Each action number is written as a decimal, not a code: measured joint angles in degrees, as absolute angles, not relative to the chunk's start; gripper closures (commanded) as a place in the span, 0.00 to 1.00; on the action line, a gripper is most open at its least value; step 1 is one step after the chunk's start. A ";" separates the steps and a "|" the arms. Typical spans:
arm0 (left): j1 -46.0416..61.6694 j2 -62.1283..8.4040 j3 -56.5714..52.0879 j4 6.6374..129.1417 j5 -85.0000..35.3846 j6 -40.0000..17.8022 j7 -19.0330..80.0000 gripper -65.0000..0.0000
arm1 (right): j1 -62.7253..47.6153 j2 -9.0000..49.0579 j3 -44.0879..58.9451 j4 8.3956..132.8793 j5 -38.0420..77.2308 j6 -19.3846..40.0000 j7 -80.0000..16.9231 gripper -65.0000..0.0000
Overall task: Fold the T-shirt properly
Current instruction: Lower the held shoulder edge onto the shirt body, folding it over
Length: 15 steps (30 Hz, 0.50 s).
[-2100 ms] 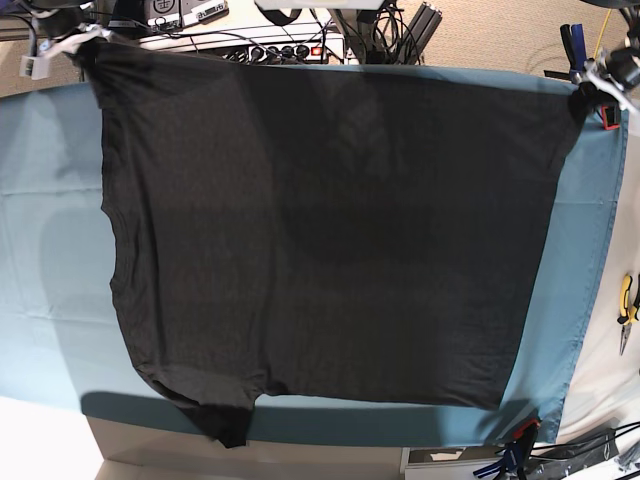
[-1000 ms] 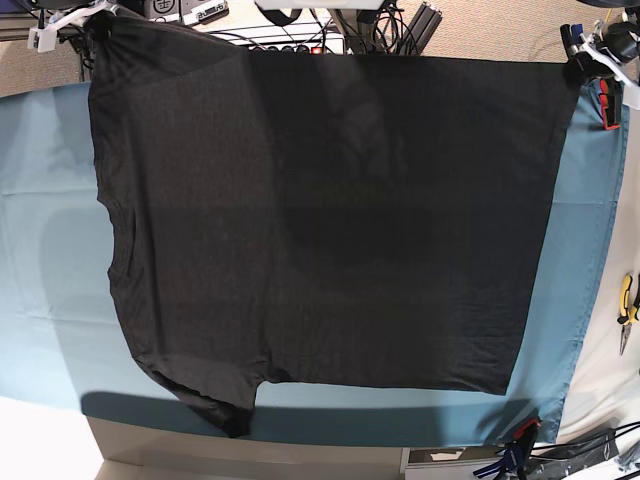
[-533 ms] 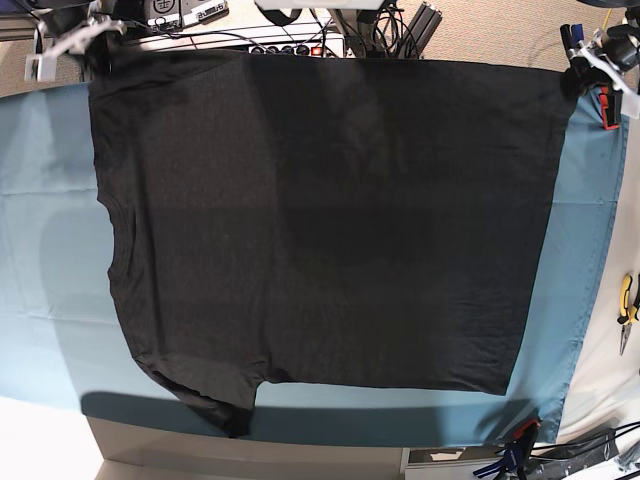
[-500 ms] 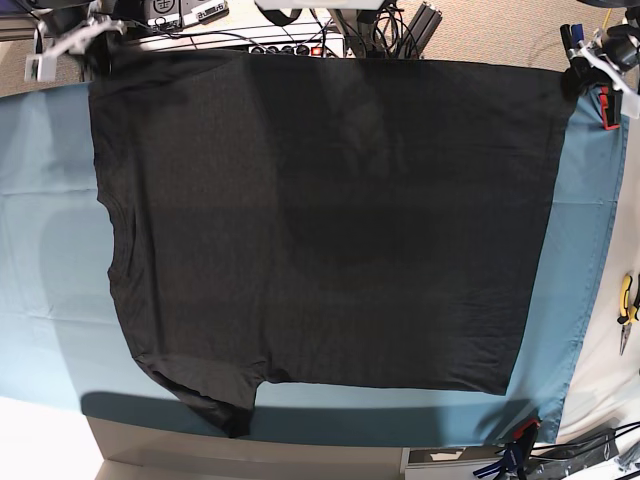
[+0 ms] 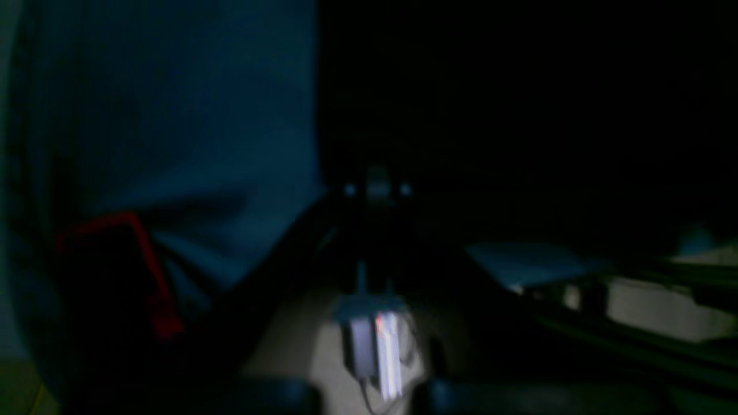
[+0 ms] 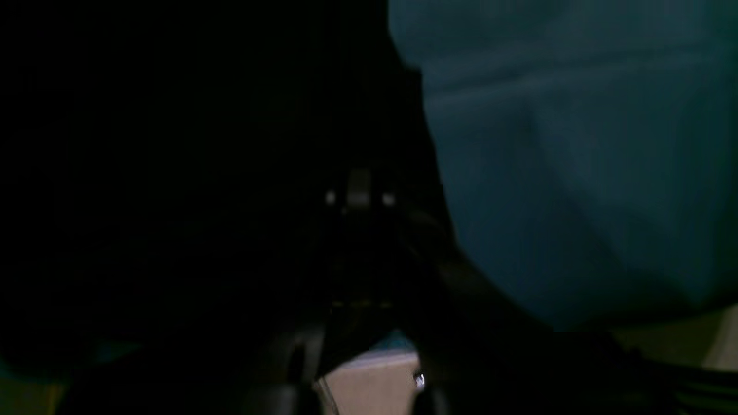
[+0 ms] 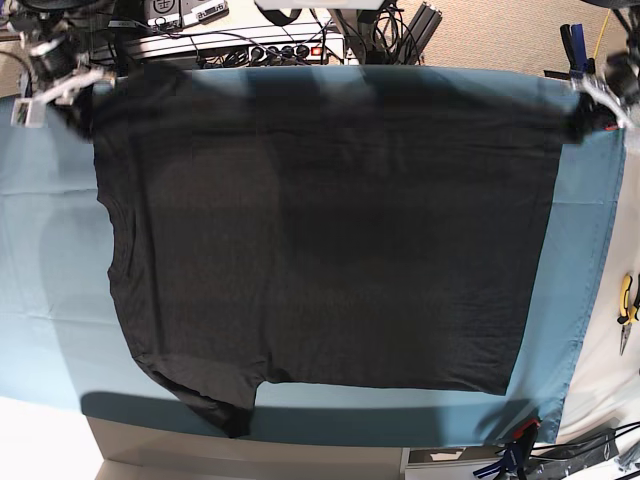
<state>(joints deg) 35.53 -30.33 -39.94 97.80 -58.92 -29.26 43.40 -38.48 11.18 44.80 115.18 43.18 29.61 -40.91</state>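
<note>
The T-shirt (image 7: 320, 230) lies spread wide on the teal cloth (image 7: 50, 260) that covers the table (image 7: 130, 455), plain dark side up. It is black to charcoal, with short sleeves. Most of its surface looks flat, with only light wrinkles. One sleeve (image 7: 215, 400) lies at the near edge of the table and its tip hangs a little over that edge. The far edge of the T-shirt runs close along the far edge of the teal cloth.

The right gripper (image 7: 62, 88) is at the far corner of the T-shirt on the left of the base view, and its jaws are pressed together on the fabric there. The left gripper (image 7: 598, 100) is at the opposite far corner, also pinching the fabric. Both wrist views are very dark and blurred; they show black fabric beside teal cloth, and the jaws themselves are only dark shapes there.

Around the T-shirt, the teal cloth is bare on both sides and in a narrow band along the near side. Behind the far edge of the T-shirt there are cables and electronic boxes (image 7: 240, 30) on a beige floor. Beyond the side of the T-shirt held by the left gripper, yellow-handled pliers (image 7: 626, 310) lie on a white surface. Near the front corner on that side, a clamp (image 7: 515, 450) with blue and orange parts holds the teal cloth.
</note>
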 measured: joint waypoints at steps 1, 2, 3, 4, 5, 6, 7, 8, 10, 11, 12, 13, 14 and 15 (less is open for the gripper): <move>34.92 -30.33 -39.94 97.82 -58.67 -29.19 43.18 1.00 | -37.71 11.14 44.82 115.18 42.30 29.61 -40.91 1.00; 34.24 -30.33 -39.94 97.80 -58.46 -29.21 43.24 1.00 | -36.77 11.11 44.84 115.18 41.85 29.61 -40.91 1.00; 33.71 -30.30 -39.94 97.80 -58.46 -29.21 43.29 1.00 | -35.88 11.11 44.84 115.15 41.78 29.61 -40.86 1.00; 33.28 -30.30 -39.94 97.80 -58.48 -29.21 43.27 1.00 | -34.96 11.14 44.84 115.11 41.39 29.61 -40.40 1.00; 32.75 -30.30 -39.94 97.80 -58.46 -29.21 43.27 1.00 | -34.11 11.11 44.84 115.07 40.66 29.61 -40.23 1.00; 32.29 -30.30 -39.94 97.80 -58.46 -29.21 43.27 1.00 | -33.28 11.11 44.84 114.74 40.40 28.91 -40.05 1.00; 31.79 -30.30 -39.94 97.80 -58.46 -29.23 43.29 1.00 | -32.53 11.11 44.84 114.28 40.27 28.12 -39.99 1.00; 31.33 -30.30 -39.94 97.76 -58.46 -29.21 43.24 1.00 | -31.86 11.11 44.84 113.69 39.13 28.10 -39.81 1.00; 30.94 -30.30 -39.92 97.78 -57.63 -29.21 42.52 1.00 | -30.59 11.09 44.84 112.42 38.83 27.92 -39.86 1.00; 30.85 -30.26 -39.92 97.76 -57.19 -29.21 42.33 1.00 | -29.87 11.11 44.84 111.77 38.81 27.90 -39.83 1.00; 30.72 -30.26 -39.92 97.76 -56.84 -29.21 42.37 1.00 | -29.04 11.09 44.84 111.07 38.96 27.97 -39.81 1.00; 30.59 -30.22 -39.92 97.76 -56.77 -29.21 42.35 1.00 | -28.27 11.11 44.84 110.32 38.94 28.03 -39.62 1.00; 30.44 -30.17 -39.92 97.73 -56.77 -29.21 42.17 1.00 | -27.55 11.09 44.84 109.38 39.03 28.10 -39.59 1.00; 30.24 -30.17 -39.92 97.73 -56.75 -29.21 42.00 1.00 | -26.79 11.09 44.84 108.38 38.98 28.05 -39.59 1.00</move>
<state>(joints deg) 30.24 -30.17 -39.92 97.73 -56.75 -29.21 42.00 -26.79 11.09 44.84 108.38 38.98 28.05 -39.59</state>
